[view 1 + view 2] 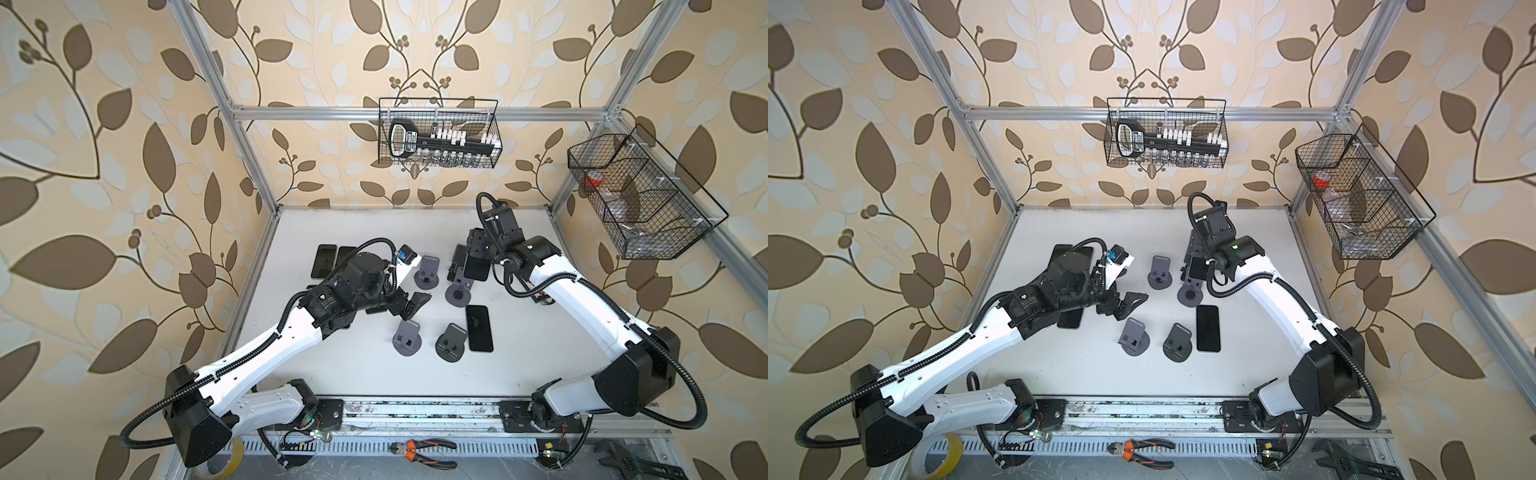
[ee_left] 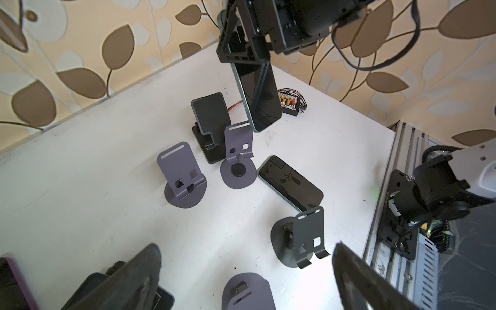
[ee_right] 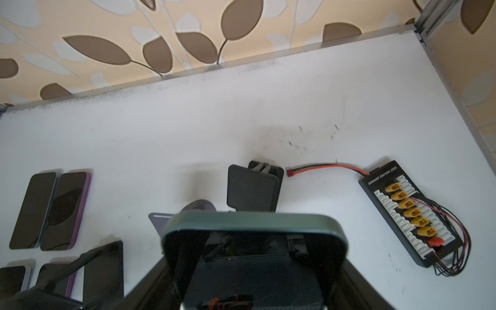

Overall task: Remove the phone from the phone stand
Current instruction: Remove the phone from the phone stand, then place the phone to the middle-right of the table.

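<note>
1. The phone [image 2: 259, 99] hangs clear above the desk [image 2: 80, 188] — long axis steep and slightly tilted, dark screen facing the left arm's side, lower end pointing down at the purple phone stand [image 2: 239, 150].
2. Its lower corner sits just beside the stand's top edge; whether they touch cannot be told.
3. The right jaws are clamped on the phone's upper end, part-open around it.
4. The left jaws stand wide and hold nothing — they hover over the desk near a second purple stand [image 1: 407, 338], well apart from the phone.
5. A flat phone [image 2: 291, 182] lies just beside the phone stand's round base.
</note>
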